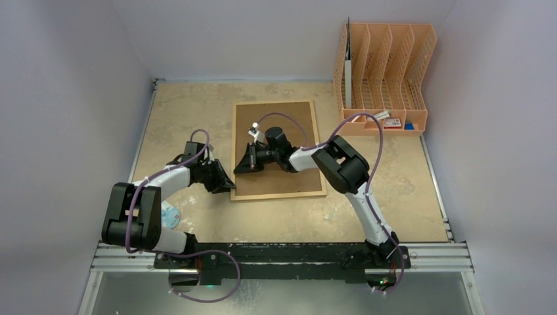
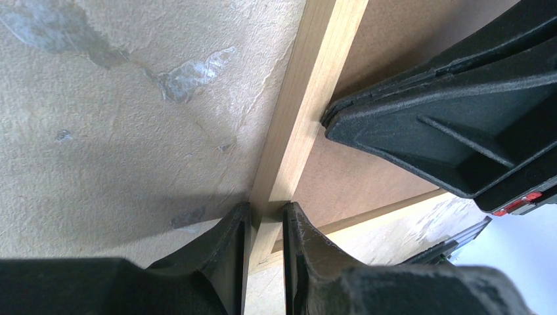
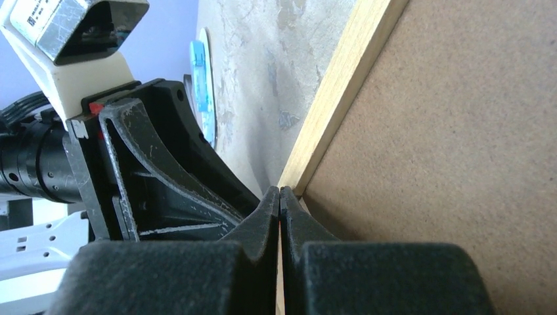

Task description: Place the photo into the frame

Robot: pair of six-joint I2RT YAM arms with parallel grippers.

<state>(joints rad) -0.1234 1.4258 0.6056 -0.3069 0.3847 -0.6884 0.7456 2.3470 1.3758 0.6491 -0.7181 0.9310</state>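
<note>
Frame face-down; left hand pinching its border; right hand pressed together.

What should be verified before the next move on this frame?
1. Frame flat on the table, back up: ok.
2. Left gripper closed across the wood border at the near-left corner: ok.
3. Right gripper shut, tips at the border's inner edge: ok.
4. Fibreboard back off: not ok, it is in place.
5. Photo located: not ok, no view shows it.
6. Clearance between the two grippers: cannot tell, they are close.
</note>
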